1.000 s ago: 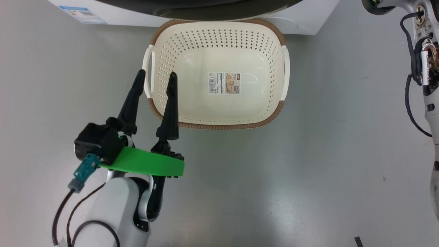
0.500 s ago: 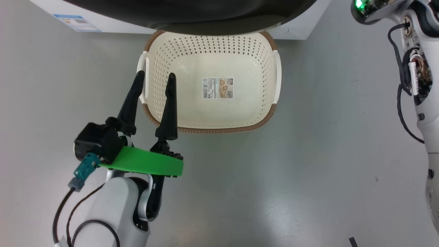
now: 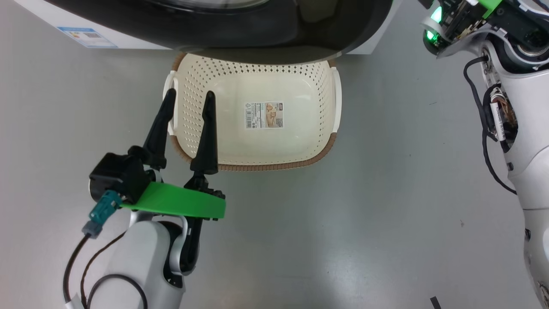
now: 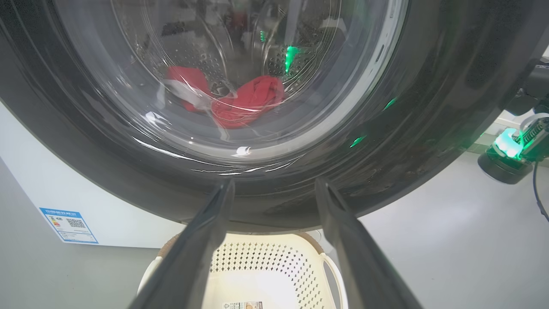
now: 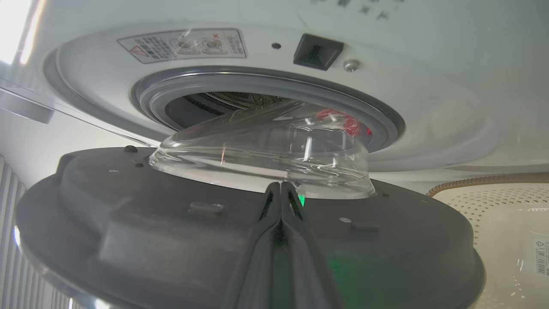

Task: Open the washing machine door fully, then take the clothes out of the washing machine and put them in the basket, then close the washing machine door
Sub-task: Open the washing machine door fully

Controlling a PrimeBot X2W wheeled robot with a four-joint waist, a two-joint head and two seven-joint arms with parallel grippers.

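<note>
At the far left of the head view is a corner of the white washing machine [image 3: 64,20] with its small blue label [image 3: 85,37]. Next comes the left gripper [image 3: 188,95], its two dark fingers spread wide with nothing between them, poised over the left wall of the cream perforated basket [image 3: 257,166]. The basket stands on the grey floor [image 3: 343,236] just in front of the machine. The washing machine door [image 3: 257,40] overhangs the basket's far edge with its glossy black rim. At the right edge rises the right arm [image 3: 527,111], a green light [image 3: 432,25] glowing near its top.

From the left wrist, the door's outer face looms close, and the red clothes [image 4: 248,101] lie in the drum behind the glass.

From the right wrist, the door's dark inner face stands swung partly away from the grey rubber ring [image 5: 266,80]. The right gripper [image 5: 281,186] is pressed fully together, holding nothing. Its tips point at the base of the clear glass bowl [image 5: 266,150] — whether they touch the door I cannot tell.
</note>
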